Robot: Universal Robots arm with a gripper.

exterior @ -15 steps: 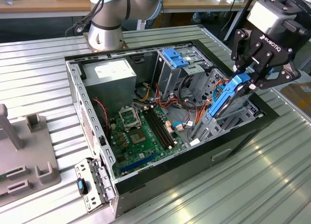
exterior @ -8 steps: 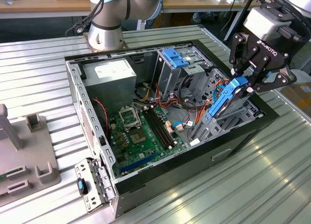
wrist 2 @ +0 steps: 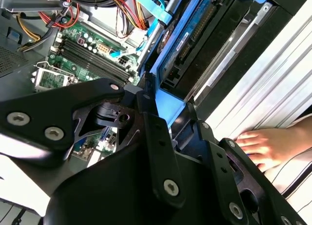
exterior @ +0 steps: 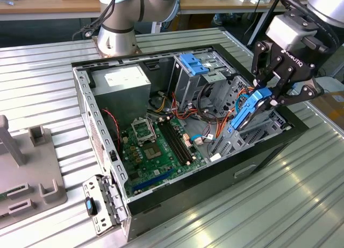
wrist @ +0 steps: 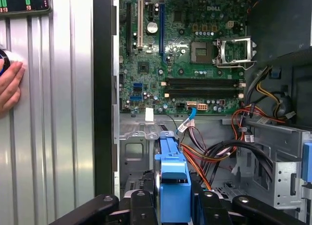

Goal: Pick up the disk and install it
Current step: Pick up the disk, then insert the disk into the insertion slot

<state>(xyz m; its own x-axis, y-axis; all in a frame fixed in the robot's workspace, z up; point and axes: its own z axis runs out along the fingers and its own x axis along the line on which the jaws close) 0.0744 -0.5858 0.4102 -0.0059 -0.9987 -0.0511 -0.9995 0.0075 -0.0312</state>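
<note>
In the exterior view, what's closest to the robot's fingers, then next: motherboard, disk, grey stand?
1. Disk, clamped between the fingers.
2. Motherboard, in the case.
3. Grey stand, at the exterior view's far left.

A ribbed metal table (exterior: pixel 290 205) carries an open computer case (exterior: pixel 215 178) lying on its side near the middle. The arm's round base (exterior: pixel 115 41) stands at the far edge just behind it. A grey plastic holder (exterior: pixel 32 172) sits at the exterior view's left, and in the first wrist view a hand (wrist: pixel 9 86) lies on the ribs near the case.
</note>
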